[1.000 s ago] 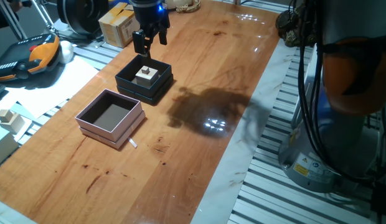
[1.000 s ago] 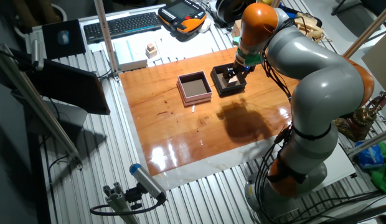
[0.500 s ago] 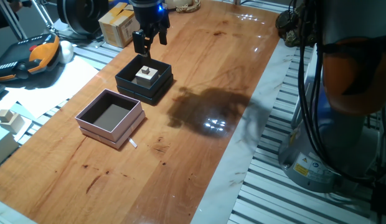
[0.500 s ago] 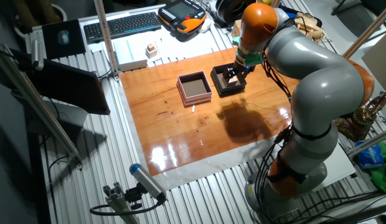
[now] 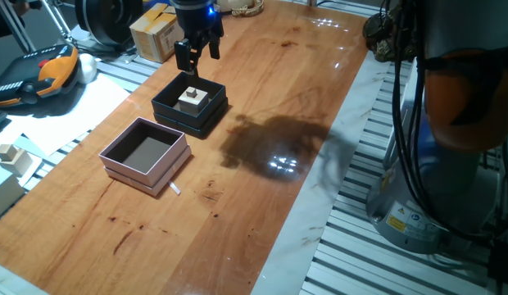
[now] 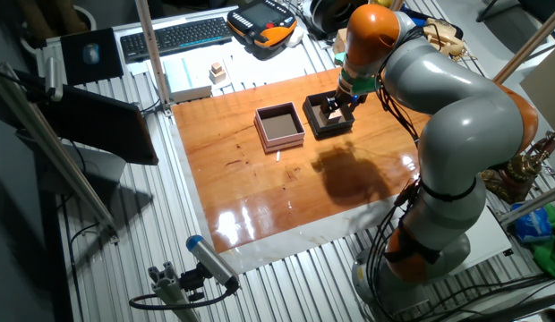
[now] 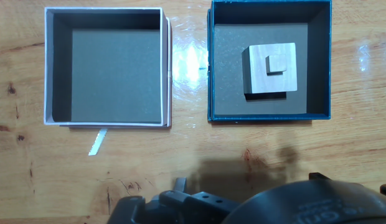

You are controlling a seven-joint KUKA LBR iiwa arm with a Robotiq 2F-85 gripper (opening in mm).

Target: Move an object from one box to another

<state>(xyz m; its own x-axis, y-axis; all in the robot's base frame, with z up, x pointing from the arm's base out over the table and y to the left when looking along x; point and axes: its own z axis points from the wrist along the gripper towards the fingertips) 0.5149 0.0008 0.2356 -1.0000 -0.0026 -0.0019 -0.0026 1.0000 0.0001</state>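
Note:
The black box [image 5: 188,106] stands on the wooden table, and the small pale wooden cube [image 5: 192,97] rests on its floor. In the hand view the cube [image 7: 261,78] lies near the middle of the black box [image 7: 271,115], with a small raised square on its top. The pink box [image 5: 146,152] sits beside it with nothing inside, its dark floor showing in the hand view [image 7: 106,68]. My gripper [image 5: 197,52] hangs above the far side of the black box, open and holding nothing. In the other fixed view the gripper [image 6: 342,97] hovers over the black box [image 6: 329,116], next to the pink box [image 6: 279,126].
A white paper strip [image 5: 174,189] lies on the table by the pink box. Off the table's left edge are a cardboard box [image 5: 156,33], an orange-black handset [image 5: 45,72] and a pair of pale wooden blocks [image 5: 11,156]. The robot's base [image 5: 451,123] stands on the right.

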